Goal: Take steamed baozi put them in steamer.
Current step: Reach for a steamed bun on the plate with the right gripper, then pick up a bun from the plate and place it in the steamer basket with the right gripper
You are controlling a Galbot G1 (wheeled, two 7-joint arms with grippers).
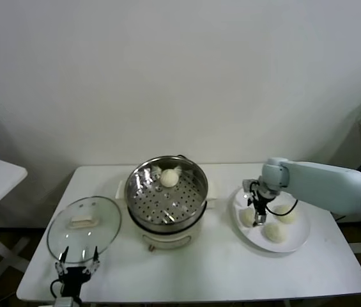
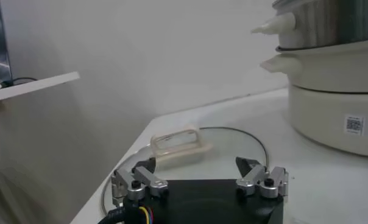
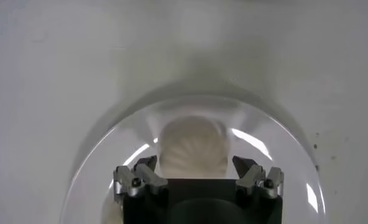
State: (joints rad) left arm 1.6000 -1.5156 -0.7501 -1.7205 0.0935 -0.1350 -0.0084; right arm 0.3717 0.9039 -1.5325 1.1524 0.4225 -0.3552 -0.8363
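Between the spread fingers of the right gripper [image 3: 195, 175] sits a baozi [image 3: 193, 148] on the plate [image 3: 281, 140], not yet squeezed. Close off-centre and it squirts sideways into its neighbours. Left gripper [image 1: 77, 258] waits open near the lid [image 1: 84, 225], well away from the steamer [image 1: 166, 192].

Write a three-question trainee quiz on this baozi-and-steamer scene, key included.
1. True or false: the steamer already holds one baozi.
2. How many baozi lie on the white plate? A) one B) three C) five
3. Fill in: the right gripper is down over the ____, its jaws either side of a baozi.

Key: 1 true. 2 B. 3 plate. The left gripper waits open by the glass lid.
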